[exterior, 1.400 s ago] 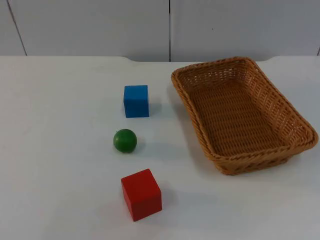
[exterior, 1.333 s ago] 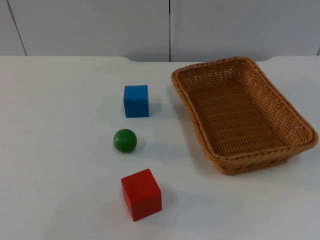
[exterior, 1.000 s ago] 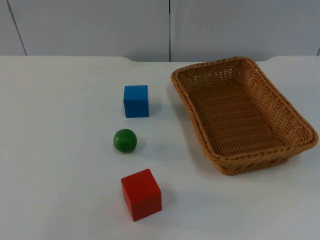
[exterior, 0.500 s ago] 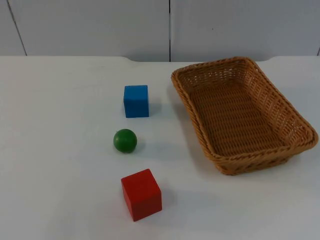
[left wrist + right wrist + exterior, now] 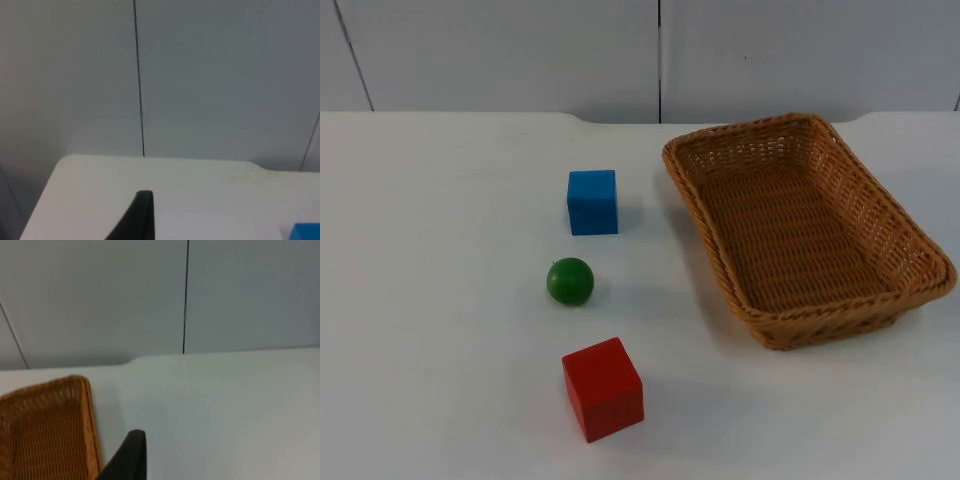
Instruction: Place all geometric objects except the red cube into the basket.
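Observation:
A blue cube (image 5: 592, 201) stands on the white table (image 5: 440, 250), just left of the brown wicker basket (image 5: 750, 129). Nothing lies in the basket. A green ball (image 5: 570, 281) rests in front of the blue cube, and a red cube (image 5: 603, 388) sits nearer the front edge. My left gripper (image 5: 142, 215) hangs back over the table's far left part, with a corner of the blue cube (image 5: 306, 232) beside it. My right gripper (image 5: 130, 452) waits high up, with the basket ahead of it to the left. Neither gripper holds or touches anything.
The grey partition wall (image 5: 520, 50) closes off the table's far edge. Open white table surface surrounds the three objects on the left and in front of the basket.

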